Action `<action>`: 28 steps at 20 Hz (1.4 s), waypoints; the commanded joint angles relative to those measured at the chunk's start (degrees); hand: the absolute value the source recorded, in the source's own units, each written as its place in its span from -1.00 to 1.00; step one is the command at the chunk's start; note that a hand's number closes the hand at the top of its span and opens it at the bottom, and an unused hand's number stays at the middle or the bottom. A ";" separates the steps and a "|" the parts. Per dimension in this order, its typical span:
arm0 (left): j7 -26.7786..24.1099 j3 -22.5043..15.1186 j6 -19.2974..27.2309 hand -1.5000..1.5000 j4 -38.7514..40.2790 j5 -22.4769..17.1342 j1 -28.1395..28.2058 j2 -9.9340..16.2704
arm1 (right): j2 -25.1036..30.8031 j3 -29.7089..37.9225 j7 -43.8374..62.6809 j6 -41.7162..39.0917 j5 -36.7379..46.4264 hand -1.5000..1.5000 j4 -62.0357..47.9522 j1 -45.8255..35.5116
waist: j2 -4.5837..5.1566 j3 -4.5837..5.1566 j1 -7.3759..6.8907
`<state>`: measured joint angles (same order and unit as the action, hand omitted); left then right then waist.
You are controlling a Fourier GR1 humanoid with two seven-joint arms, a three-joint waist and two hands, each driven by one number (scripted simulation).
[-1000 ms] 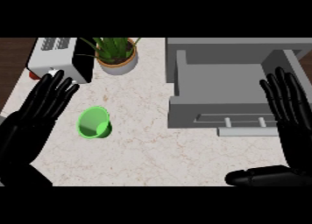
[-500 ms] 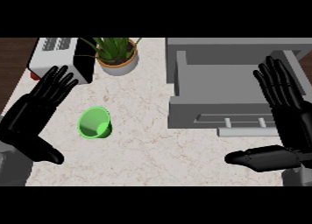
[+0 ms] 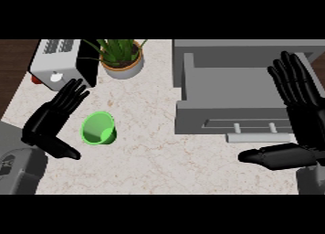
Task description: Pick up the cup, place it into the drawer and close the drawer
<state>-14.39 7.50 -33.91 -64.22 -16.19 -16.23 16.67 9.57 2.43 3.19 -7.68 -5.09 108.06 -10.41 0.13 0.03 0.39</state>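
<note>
A green cup [image 3: 97, 130] lies on the marble counter [image 3: 152, 151], left of centre, its mouth facing up toward me. My left hand [image 3: 52, 119] is open just to the cup's left, fingers straight and pointing up-right, thumb low; it does not touch the cup. The grey drawer [image 3: 233, 96] stands pulled open at the right, with its handle [image 3: 259, 137] on the front. My right hand [image 3: 305, 114] is open over the drawer's right side, fingers straight and thumb stretched out to the left below the handle.
A white toaster [image 3: 60, 64] stands at the back left. Beside it is a potted plant [image 3: 121, 57]. The counter's left edge runs close to my left hand, with dark wood floor [image 3: 7, 77] beyond it.
My left hand has moved inward and down, closer to the cup, and its forearm now shows at the lower left. My right hand has shifted slightly up and inward over the drawer.
</note>
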 commanded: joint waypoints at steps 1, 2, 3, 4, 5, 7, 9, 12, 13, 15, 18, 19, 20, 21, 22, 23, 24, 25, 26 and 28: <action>-6.95 -0.36 0.36 -1.00 4.98 5.84 1.65 -0.11 | 1.74 2.90 -2.34 -1.89 -0.66 -1.00 -4.64 -2.82 | -0.03 -0.02 -0.31; -9.27 1.27 0.26 -1.00 12.37 7.46 -3.12 2.02 | 0.81 1.90 -0.37 -0.49 -0.28 -1.00 -2.58 -3.44 | 0.06 0.01 0.06; -9.67 0.86 -1.56 -1.00 14.50 7.03 -3.51 1.96 | 3.65 5.88 0.51 -2.46 -3.72 -1.00 -5.01 -7.19 | 0.09 0.01 0.02; -13.55 0.59 -0.79 -1.00 17.65 9.61 -4.06 1.40 | 0.32 1.40 0.26 -1.18 -0.85 -1.00 0.48 0.28 | -0.01 0.01 0.19; -16.55 0.80 -0.70 -1.00 25.04 11.13 -8.47 1.58 | 2.90 3.59 2.06 -2.31 -2.86 -1.00 -1.19 -4.74 | 0.29 0.09 0.93; -22.51 0.36 0.43 -1.00 29.24 14.35 -6.56 1.92 | 1.82 2.94 0.78 -2.42 -2.56 -1.00 -0.87 -2.15 | 0.26 0.08 0.76; -22.56 0.28 0.05 -1.00 32.20 15.28 -9.04 2.87 | 0.60 1.91 -0.83 -1.24 0.01 -1.00 -3.08 -3.69 | 0.08 0.02 0.14; -30.38 0.17 2.00 -1.00 40.88 18.25 -11.31 3.41 | 2.27 3.46 5.39 -1.17 -2.57 -1.00 0.61 -5.17 | 0.28 0.11 0.85; -31.59 -0.22 3.44 -1.00 43.35 19.06 -11.92 2.27 | 0.65 1.96 4.76 -0.41 -2.01 -1.00 3.46 -2.83 | 0.34 0.14 1.25; -34.09 0.14 2.24 -1.00 46.29 19.43 -13.20 4.06 | 2.03 3.22 6.16 -0.95 -2.87 -1.00 -0.26 -7.51 | 0.44 0.15 1.01; -36.40 -0.17 1.75 -1.00 48.74 20.22 -13.29 4.92 | 2.35 3.46 4.69 -1.80 -2.76 -1.00 -0.15 -6.15 | 0.44 0.15 1.13; -35.27 -0.74 6.33 -1.00 49.37 20.76 -14.73 0.39 | 1.55 2.59 3.09 -2.13 -2.30 -1.00 -0.03 -4.22 | 0.50 0.16 1.45; -37.53 -0.72 6.57 -1.00 49.25 20.88 -13.47 0.81 | 3.17 3.94 9.62 -1.01 -4.18 -1.00 1.27 -9.51 | 0.60 0.24 1.59; -38.08 -1.16 8.42 -1.00 49.66 21.50 -14.42 -0.79 | 1.33 3.19 3.31 -0.68 -1.53 -1.00 -4.18 -8.51 | 0.89 0.24 1.49; -41.84 -1.19 6.34 -1.00 50.39 21.73 -11.07 1.19 | 2.00 3.16 4.73 -2.00 -3.29 -1.00 -0.11 -6.56 | 0.68 0.23 1.56; -40.62 -0.56 4.85 -1.00 50.32 20.77 -12.97 0.99 | 0.43 1.65 1.41 -1.34 -0.72 -1.00 -3.06 -6.04 | 0.66 0.19 1.14; -42.50 -0.44 3.99 -1.00 50.16 20.92 -12.22 3.20 | 2.66 4.60 5.26 -1.77 -3.85 -1.00 -1.17 -7.89 | 0.56 0.21 1.25; -40.33 0.00 4.86 -1.00 51.31 20.47 -14.97 1.61 | 2.22 3.83 2.75 -1.89 -2.32 -1.00 -2.71 -7.50 | 0.86 0.26 1.79; -39.12 0.12 5.18 -1.00 51.93 20.49 -16.39 1.59 | 1.72 2.69 3.87 -1.96 -2.22 -1.00 -0.66 -5.49 | 0.80 0.27 2.21; -42.98 -0.49 5.86 -1.00 52.04 21.26 -13.89 1.01 | -0.49 0.55 2.18 -1.33 -1.03 -1.00 -0.93 -4.58 | 0.93 0.31 2.02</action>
<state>-50.04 6.94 -23.47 -14.15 4.69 -30.02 18.08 10.83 5.06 6.47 -9.40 -7.32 106.86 -16.14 0.86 0.27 2.08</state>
